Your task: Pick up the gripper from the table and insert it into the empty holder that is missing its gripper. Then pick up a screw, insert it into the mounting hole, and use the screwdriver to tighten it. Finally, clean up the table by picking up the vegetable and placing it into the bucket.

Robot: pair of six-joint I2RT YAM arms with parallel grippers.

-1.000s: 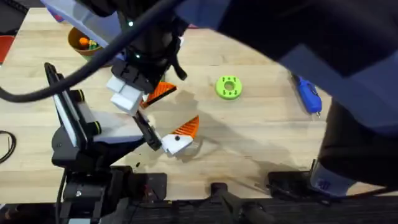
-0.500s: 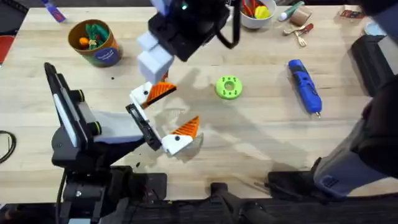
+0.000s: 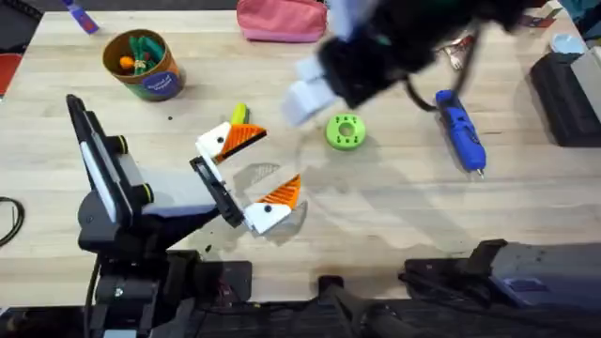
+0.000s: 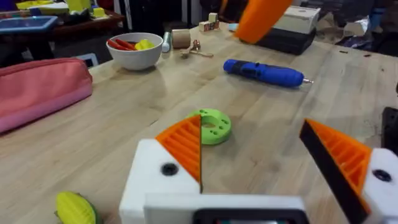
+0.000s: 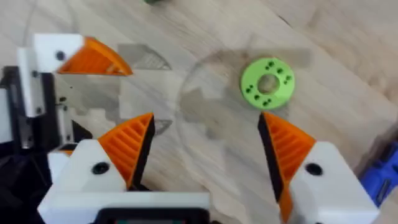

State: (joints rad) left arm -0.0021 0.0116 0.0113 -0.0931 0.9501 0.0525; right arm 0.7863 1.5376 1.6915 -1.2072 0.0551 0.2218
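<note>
the wooden table [image 3: 394,225] carries everything. the left gripper [image 3: 247,176] sits low at the table's left, jaws open, empty, both white mounts bearing orange wedges. the right gripper [image 5: 205,155] hovers above the table's middle, jaws open and empty, near the green ring [image 3: 345,131]. the bucket [image 3: 143,64] stands at the far left with toys inside. the screwdriver [image 3: 460,130] lies at the right, well apart from the bucket. the vegetable [image 3: 238,115] lies just behind the left gripper.
</note>
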